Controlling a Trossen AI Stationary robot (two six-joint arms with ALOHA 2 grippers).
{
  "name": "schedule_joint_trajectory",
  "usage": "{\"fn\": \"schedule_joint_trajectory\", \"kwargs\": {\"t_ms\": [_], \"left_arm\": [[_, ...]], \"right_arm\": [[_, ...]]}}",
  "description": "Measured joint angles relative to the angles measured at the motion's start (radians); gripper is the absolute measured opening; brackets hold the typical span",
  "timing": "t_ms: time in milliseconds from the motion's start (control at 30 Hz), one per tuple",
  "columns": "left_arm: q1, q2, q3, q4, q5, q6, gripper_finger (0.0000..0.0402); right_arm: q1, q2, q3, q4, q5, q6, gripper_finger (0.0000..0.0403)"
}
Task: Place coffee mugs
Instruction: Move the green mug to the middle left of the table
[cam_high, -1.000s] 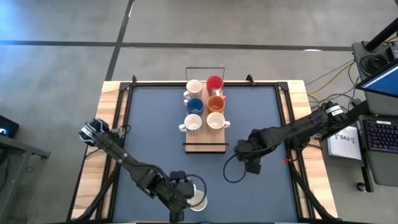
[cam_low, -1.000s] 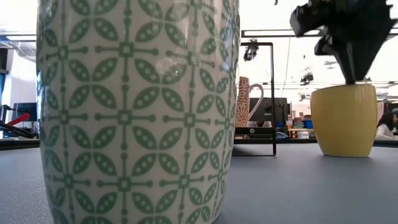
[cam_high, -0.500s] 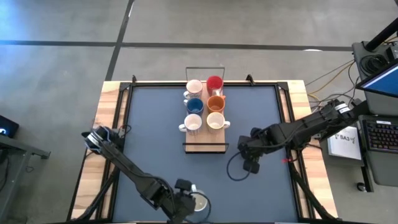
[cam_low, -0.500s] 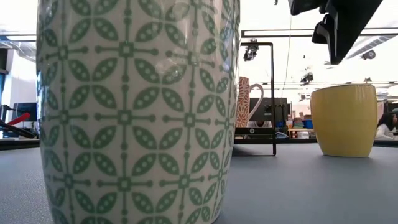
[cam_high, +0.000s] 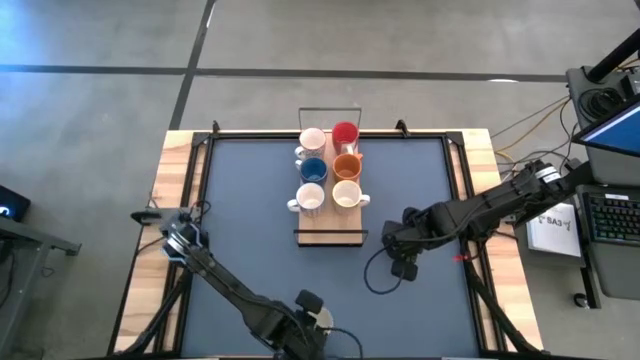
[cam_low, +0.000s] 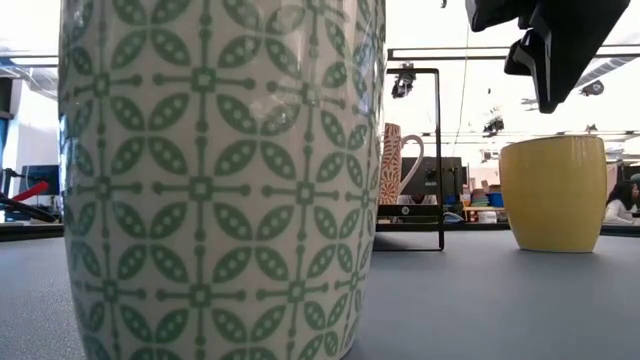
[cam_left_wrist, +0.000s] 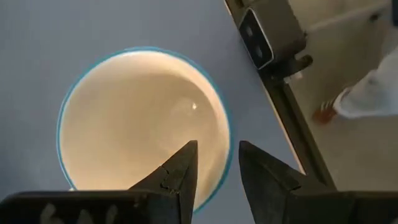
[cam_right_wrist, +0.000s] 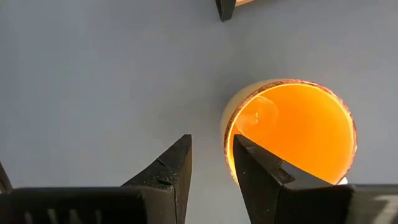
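Note:
A white mug with a green leaf pattern (cam_low: 220, 180) stands at the table's near edge. My left gripper (cam_left_wrist: 217, 177) is over it, open. One finger is over the cream inside (cam_left_wrist: 143, 124) and the other is outside the rim. A yellow mug (cam_low: 553, 193) stands right of the middle, its inside glowing orange in the right wrist view (cam_right_wrist: 289, 130). My right gripper (cam_low: 545, 60) hangs open above its rim and clear of it. Several mugs, white, red, blue and orange, stand on the light-wood tray (cam_high: 330, 237).
A black wire frame (cam_low: 415, 160) stands at the far edge behind the tray. A dark cable (cam_high: 375, 275) hangs in a loop from my right gripper. A small camera (cam_left_wrist: 258, 37) sits on the near rim. A person's foot (cam_left_wrist: 367, 99) shows on the floor beyond it.
My right gripper has risen off the yellow mug's rim and now hangs clear above it. The mug stays where it was. My left gripper has gone down and toward the table's right, over the patterned mug, rolling as it went.

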Motion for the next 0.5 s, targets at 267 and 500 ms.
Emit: {"fn": "schedule_joint_trajectory", "kwargs": {"t_ms": [267, 500], "left_arm": [[-0.002, 0.178, 0.278, -0.241, -0.035, 0.074, 0.0070], [0.018, 0.185, 0.337, -0.342, -0.003, -0.030, 0.0014]], "right_arm": [[0.012, 0.001, -0.001, 0.000, 0.000, 0.006, 0.0107], [0.011, 0.001, -0.002, 0.000, 0.000, 0.009, 0.0107]]}}
